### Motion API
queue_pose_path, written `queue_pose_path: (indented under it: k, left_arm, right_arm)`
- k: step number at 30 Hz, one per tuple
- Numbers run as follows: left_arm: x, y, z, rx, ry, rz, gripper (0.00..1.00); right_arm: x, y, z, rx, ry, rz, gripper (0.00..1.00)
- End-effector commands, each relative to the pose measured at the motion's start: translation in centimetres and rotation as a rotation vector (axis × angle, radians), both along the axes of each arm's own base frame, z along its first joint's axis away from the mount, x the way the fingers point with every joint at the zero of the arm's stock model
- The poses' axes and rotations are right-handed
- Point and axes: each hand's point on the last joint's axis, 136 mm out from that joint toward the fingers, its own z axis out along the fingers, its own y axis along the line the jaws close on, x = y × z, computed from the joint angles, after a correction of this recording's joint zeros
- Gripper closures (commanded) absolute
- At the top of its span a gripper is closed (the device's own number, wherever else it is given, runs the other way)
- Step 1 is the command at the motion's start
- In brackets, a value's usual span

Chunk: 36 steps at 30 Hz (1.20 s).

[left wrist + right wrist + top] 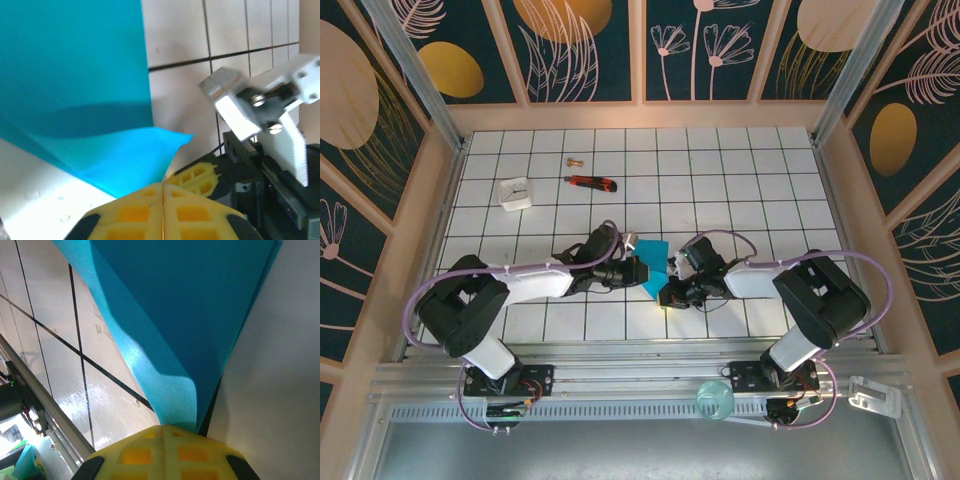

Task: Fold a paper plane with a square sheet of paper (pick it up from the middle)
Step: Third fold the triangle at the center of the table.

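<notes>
The square sheet of paper (654, 263) is a small folded teal shape lying on the tiles between my two arms. My left gripper (641, 270) comes in from the left and hangs above it. In the left wrist view the yellow jaws (163, 186) are pressed together with the teal sheet (75, 75) lying beyond their tip, one flap curling right. My right gripper (666, 290) is shut on the lower right corner. In the right wrist view the folded sheet (185, 300) runs into the closed jaws (165, 429). The paper plane is still only partly folded.
A red-and-black utility knife (591, 182), a white block (515, 193) and a small brass piece (572, 160) lie on the far tiles. The right gripper's yellow fingers (197, 179) sit close beside my left jaws. Wooden walls ring the tiled floor (740, 180).
</notes>
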Motion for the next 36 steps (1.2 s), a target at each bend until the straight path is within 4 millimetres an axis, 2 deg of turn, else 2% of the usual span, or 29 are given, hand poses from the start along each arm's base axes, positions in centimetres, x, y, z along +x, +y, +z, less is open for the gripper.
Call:
queue_pose_path:
  k: [1,7,9,11,19,29,36]
  left_arm:
    - [-2.1,-0.9,-1.2,-0.019,0.095,-0.024,0.99]
    - [-2.2,-2.3,-1.7,-0.031,0.128,-0.022,1.0]
    - [-2.4,-2.5,-2.0,-0.022,0.142,-0.02,1.0]
    - [-2.6,-2.5,-3.3,0.004,0.171,-0.018,1.0]
    - [-2.4,-2.8,-3.7,0.025,0.184,-0.008,1.0]
    - [-2.7,-1.9,-5.6,0.14,0.193,-0.009,1.0]
    - [-1.9,-0.8,-6.1,0.219,0.154,0.025,1.0]
  right_arm:
    - [-3.4,-6.5,-6.1,-0.342,0.132,-0.055,1.0]
    - [-3.5,-6.7,-6.2,-0.348,0.131,-0.053,1.0]
    - [-3.4,-6.6,-6.1,-0.344,0.126,-0.052,1.0]
    - [-3.3,-6.6,-6.2,-0.346,0.124,-0.05,1.0]
    - [-3.3,-6.7,-6.2,-0.349,0.125,-0.046,1.0]
    - [-3.4,-6.8,-6.4,-0.351,0.125,-0.046,1.0]
    - [-3.7,-7.4,-6.6,-0.377,0.13,-0.043,1.0]
